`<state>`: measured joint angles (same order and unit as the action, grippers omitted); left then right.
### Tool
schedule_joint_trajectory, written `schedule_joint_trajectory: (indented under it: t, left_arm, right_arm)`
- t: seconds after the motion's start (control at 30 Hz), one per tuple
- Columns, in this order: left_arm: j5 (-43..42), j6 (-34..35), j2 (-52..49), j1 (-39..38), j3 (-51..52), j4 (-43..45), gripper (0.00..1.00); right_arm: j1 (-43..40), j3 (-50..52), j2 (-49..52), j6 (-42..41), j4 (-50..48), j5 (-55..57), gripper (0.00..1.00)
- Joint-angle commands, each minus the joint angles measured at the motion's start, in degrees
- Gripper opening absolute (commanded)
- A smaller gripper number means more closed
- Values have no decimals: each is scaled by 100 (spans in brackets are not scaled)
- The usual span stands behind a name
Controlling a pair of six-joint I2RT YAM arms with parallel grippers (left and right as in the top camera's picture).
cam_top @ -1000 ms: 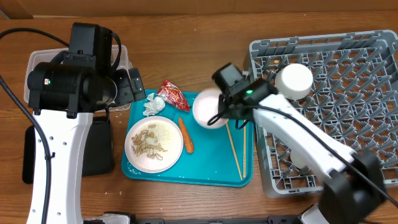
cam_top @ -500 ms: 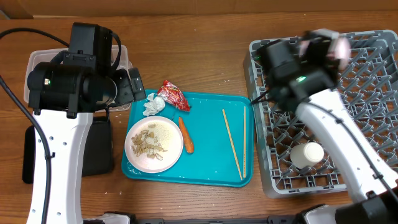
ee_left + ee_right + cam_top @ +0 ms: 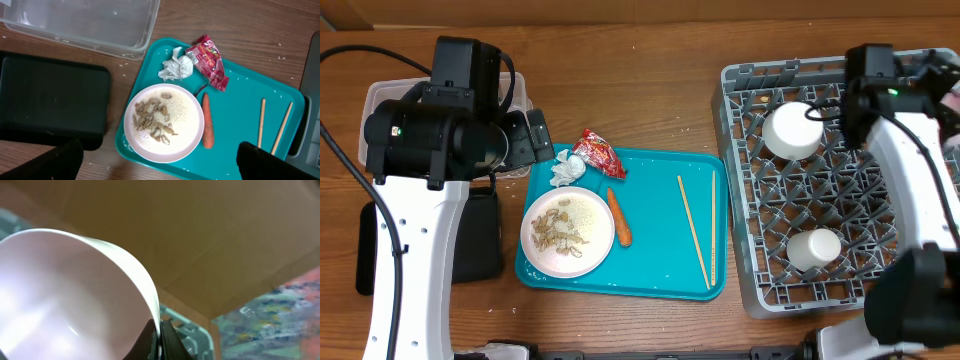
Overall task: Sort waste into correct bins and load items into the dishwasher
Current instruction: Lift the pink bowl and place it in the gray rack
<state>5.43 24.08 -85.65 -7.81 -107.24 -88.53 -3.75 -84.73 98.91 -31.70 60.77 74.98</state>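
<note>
Rack [image 3: 880, 230] holds two white bowls [image 3: 793, 130] — right tool [image 3: 159, 335] pinches third bowl [image 3: 65, 295] by its rim, left tool [image 3: 160, 162] spread.

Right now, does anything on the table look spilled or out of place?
Yes, mildly. Small pale grains are scattered over the teal tray and the wooden table around it, like spilled rice. The red wrapper hangs over the tray's top edge instead of lying fully inside. Nothing looks broken.
</note>
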Motion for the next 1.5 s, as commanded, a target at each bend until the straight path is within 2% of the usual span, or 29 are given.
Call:
schedule_joint_trajectory:
  t: [0.0, 0.2, 0.73, 0.8, 0.83, 0.87, 0.93, 1.07, 1.17, 1.33, 1.47]
  left_arm:
    - [35, 81, -35, 28, -59, 9, 100]
    - [33, 81, -35, 28, -59, 9, 100]
    - [35, 81, -35, 28, -59, 9, 100]
    - [35, 81, -35, 28, -59, 9, 100]
    - [35, 81, -35, 28, -59, 9, 100]
    - [35, 81, -35, 28, -59, 9, 100]
    - [35, 81, -35, 28, -59, 9, 100]
    - [35, 81, -35, 28, -59, 11, 100]
    - [35, 81, -35, 28, -59, 9, 100]
    - [35, 81, -35, 28, -59, 9, 100]
    - [33, 81, -35, -9, -59, 9, 100]
  right_arm:
    - [74, 2, 553, 396, -249, -79, 4]
    - [76, 2, 1213, 1226, -883, 197, 4]
    - [835, 2, 1331, 1300, -946, 76, 6]
    - [944, 2, 1331, 1366, -898, 68, 16]
    - [1021, 2, 1331, 1377, -820, 46, 32]
    - [1091, 2, 1329, 1377, -734, 33, 43]
    - [1259, 0, 1329, 1373, -509, 24, 59]
    - [1617, 0, 1263, 1283, -291, -140, 65]
    - [1878, -105, 1049, 914, -68, -481, 70]
    - [2334, -551, 345, 894, 304, -1908, 71]
    - [2649, -896, -339, 898, 588, -3794, 71]
